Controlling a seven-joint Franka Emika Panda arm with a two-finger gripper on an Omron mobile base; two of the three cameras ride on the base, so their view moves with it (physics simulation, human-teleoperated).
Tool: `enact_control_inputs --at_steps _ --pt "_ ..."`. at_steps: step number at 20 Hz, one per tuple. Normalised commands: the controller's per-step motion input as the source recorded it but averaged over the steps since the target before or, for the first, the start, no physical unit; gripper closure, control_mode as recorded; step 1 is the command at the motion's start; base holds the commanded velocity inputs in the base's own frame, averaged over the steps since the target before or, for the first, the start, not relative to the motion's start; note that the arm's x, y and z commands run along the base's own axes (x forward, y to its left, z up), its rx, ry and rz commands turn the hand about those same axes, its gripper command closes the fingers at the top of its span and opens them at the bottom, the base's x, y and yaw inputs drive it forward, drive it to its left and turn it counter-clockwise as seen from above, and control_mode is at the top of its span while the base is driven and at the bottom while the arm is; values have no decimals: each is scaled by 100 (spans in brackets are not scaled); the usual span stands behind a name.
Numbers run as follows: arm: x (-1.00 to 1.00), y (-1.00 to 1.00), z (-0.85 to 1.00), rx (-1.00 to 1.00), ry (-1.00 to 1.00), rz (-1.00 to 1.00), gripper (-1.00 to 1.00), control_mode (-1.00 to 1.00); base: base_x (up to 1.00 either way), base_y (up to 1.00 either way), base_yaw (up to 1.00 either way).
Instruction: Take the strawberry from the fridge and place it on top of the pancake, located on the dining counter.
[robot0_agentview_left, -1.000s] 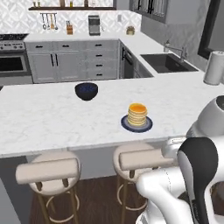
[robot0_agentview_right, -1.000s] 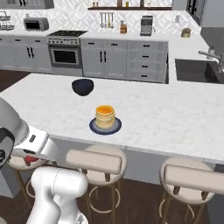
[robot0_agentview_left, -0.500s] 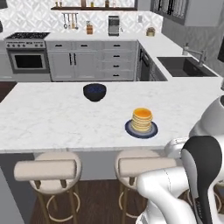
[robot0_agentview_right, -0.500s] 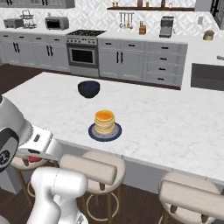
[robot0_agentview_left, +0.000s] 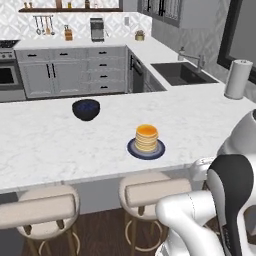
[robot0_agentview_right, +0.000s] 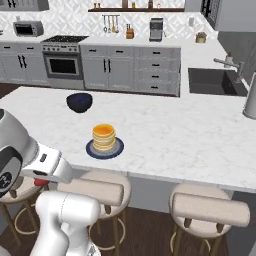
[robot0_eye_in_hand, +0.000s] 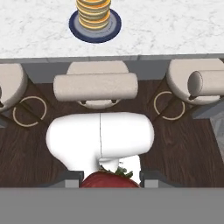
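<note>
A simulated kitchen with dark wood floor and round beige cushioned stools (robot0_agentview_right: 102, 192) along the long white marble-look dining counter (robot0_agentview_left: 45, 145). Low in front of them, the two-finger gripper (robot0_eye_in_hand: 111, 177) is closed around the small red strawberry (robot0_eye_in_hand: 110, 180). On the counter beyond sit golden-tan stacked pancakes (robot0_agentview_left: 146, 138) on their dark blue-grey plate, and farther off, a black bowl of dark blue berries (robot0_agentview_left: 86, 109).

The white arm folds low before the counter (robot0_agentview_right: 200, 135); its tool (robot0_eye_in_hand: 109, 181) is clamped on the strawberry (robot0_eye_in_hand: 109, 180).
</note>
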Motion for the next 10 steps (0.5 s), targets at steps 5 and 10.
enact_control_inputs --at_steps 5,10 --pt "0 0 0 0 0 0 100 100 11 7 -3" --pt "0 0 0 0 0 0 100 100 64 2 0"
